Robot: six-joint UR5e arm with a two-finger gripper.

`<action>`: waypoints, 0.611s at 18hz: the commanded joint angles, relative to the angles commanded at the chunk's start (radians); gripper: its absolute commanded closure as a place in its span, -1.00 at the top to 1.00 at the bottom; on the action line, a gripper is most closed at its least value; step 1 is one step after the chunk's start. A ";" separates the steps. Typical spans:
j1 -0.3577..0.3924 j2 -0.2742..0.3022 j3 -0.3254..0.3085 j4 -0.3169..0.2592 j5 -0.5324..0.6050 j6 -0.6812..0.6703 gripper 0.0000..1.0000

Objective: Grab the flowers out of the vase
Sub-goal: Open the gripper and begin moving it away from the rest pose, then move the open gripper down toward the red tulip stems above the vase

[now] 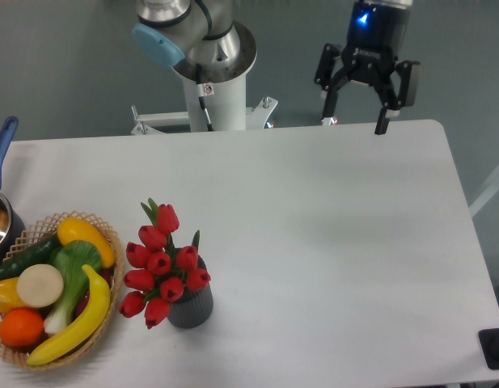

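1. The flowers [162, 271] stand in the vase [192, 305], heads leaning toward the basket [112, 242] on its far-left side; a bunch of red buds with a few green leaf tips.
2. The vase sits on the table [330, 242] near the front edge, just beside the basket but apart from it.
3. The gripper [356, 111] hangs over the table's far edge, well apart from the vase, fingers spread wide and holding nothing.
4. Handling, judged: the bunch looks light and soft; buds would likely crush or slip under a hard pinch. The stems are hidden by heads and rim, so the firmest hold is probably low, just above the vase rim.
5. The vase looks small and light and could lift or tip with the stems.
6. Open room: bare tabletop lies to the right of and behind the vase; the basket crowds its left, the table edge its front.
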 joint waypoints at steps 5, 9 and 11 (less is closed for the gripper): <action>-0.009 -0.011 -0.020 0.069 -0.103 -0.157 1.00; -0.049 -0.014 -0.057 0.118 -0.111 -0.149 1.00; -0.081 -0.032 -0.066 0.155 -0.109 -0.116 1.00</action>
